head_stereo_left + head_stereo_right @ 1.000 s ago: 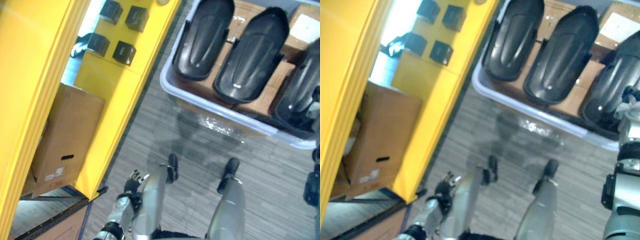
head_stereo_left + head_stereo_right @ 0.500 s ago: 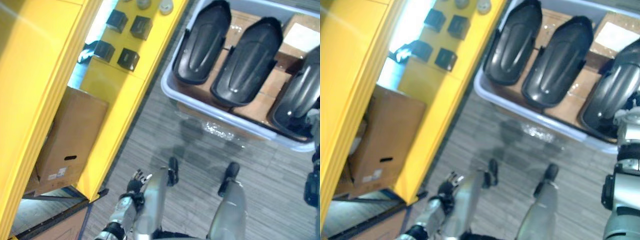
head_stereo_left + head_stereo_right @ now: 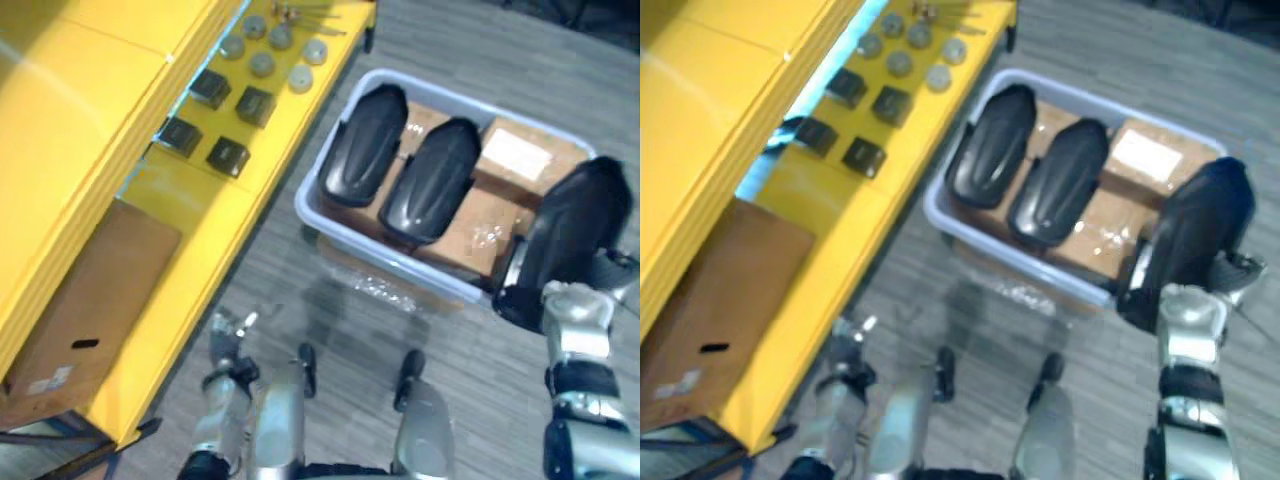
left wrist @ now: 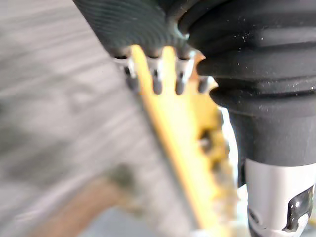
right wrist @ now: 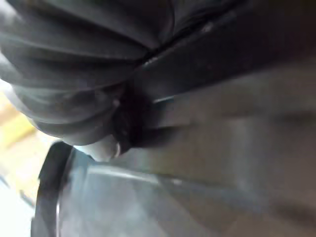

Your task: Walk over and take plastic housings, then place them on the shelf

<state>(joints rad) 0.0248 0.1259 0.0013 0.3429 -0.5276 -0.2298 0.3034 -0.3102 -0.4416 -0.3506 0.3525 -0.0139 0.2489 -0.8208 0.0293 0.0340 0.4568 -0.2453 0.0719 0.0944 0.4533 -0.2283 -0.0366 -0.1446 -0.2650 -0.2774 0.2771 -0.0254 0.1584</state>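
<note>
At centre frame we see a pale bin (image 3: 390, 262) holding two black plastic housings (image 3: 362, 160) side by side on cardboard boxes (image 3: 475, 225). A third housing (image 3: 580, 225) is raised at the right edge, over the bin's corner, its lower end clasped by the right robot hand (image 3: 568, 305). We can make out little of those fingers behind the housing, and the wrist view is too close to sort out. The left robot hand (image 3: 226, 328), lower left, hangs loose-fingered and empty beside the yellow shelf (image 3: 190, 230), which carries black blocks (image 3: 255, 103) and grey discs (image 3: 262, 64). A cardboard carton (image 3: 85, 310) below is cut off.
</note>
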